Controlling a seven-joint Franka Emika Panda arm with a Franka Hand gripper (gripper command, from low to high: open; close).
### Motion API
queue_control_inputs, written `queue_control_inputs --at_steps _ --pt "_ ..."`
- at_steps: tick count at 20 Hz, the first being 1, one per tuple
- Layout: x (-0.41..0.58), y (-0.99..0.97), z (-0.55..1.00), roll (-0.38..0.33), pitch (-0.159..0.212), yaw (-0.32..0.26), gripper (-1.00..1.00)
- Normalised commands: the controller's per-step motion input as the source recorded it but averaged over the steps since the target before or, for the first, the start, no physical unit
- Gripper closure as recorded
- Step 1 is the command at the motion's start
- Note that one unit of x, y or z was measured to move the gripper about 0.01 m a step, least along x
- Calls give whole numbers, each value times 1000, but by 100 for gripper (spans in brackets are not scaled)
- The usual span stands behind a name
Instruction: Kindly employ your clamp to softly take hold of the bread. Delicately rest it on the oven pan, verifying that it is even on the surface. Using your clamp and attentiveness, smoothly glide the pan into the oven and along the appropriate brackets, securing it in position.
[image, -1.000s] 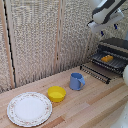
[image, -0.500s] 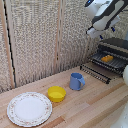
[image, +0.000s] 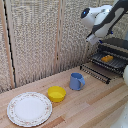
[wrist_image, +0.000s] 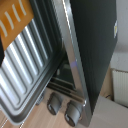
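Note:
The orange-brown bread (image: 107, 58) lies on the dark slatted oven pan (image: 118, 64), which sticks out of the front of the black and silver oven (image: 118, 44) at the exterior view's right. The clamp (image: 92, 37) hangs in the air above and to the exterior view's left of the pan, touching nothing; its fingers are too blurred to read. The wrist view shows the bread (wrist_image: 15, 20) on the ribbed pan (wrist_image: 30, 62) beside the oven's dark body (wrist_image: 92, 50). No fingers show there.
The oven's door (image: 95, 73) hangs open in front of the pan. A blue mug (image: 76, 81), a yellow bowl (image: 56, 93) and a patterned white plate (image: 29, 108) stand on the wooden table (image: 95, 107). Two knobs (wrist_image: 54, 102) show on the oven front.
The arm has moved almost straight down, bringing the clamp lower. Bread and pan have not moved.

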Motion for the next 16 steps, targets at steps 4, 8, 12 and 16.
queue_control_inputs --at_steps 4,8,12,16 --pt "69 245 -144 -316 152 126 -100" --pt "233 537 -74 -249 126 74 -100" --pt "289 696 -116 -184 100 53 -100" --pt "286 448 -249 -234 96 116 -100"
